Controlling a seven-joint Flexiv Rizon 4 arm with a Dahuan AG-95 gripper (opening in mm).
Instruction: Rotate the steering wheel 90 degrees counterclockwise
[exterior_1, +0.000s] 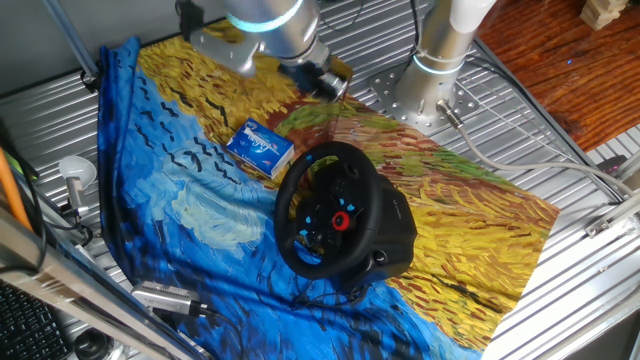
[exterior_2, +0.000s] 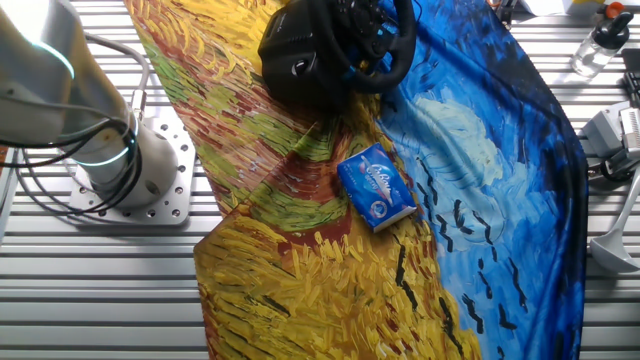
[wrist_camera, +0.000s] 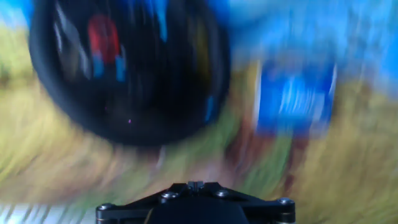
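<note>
The steering wheel (exterior_1: 330, 205) is black and round and stands tilted on its bulky black base (exterior_1: 398, 232) on the painted cloth; a red button (exterior_1: 341, 221) and small blue buttons mark its hub. The other fixed view shows the steering wheel (exterior_2: 392, 55) at the top edge. My gripper (exterior_1: 335, 85) hangs above the cloth behind the wheel, apart from it and holding nothing. The hand view is motion-blurred: the steering wheel (wrist_camera: 124, 68) fills the upper left, and the gripper (wrist_camera: 196, 185) shows two small tips pressed together at the bottom edge.
A small blue-and-white box (exterior_1: 259, 147) (exterior_2: 377, 186) (wrist_camera: 295, 96) lies on the cloth (exterior_1: 180, 200) beside the wheel. The arm's silver base (exterior_1: 430, 80) (exterior_2: 130, 170) is bolted behind the cloth. Cables (exterior_1: 500, 150) run right; a bottle (exterior_2: 600, 40) stands far right.
</note>
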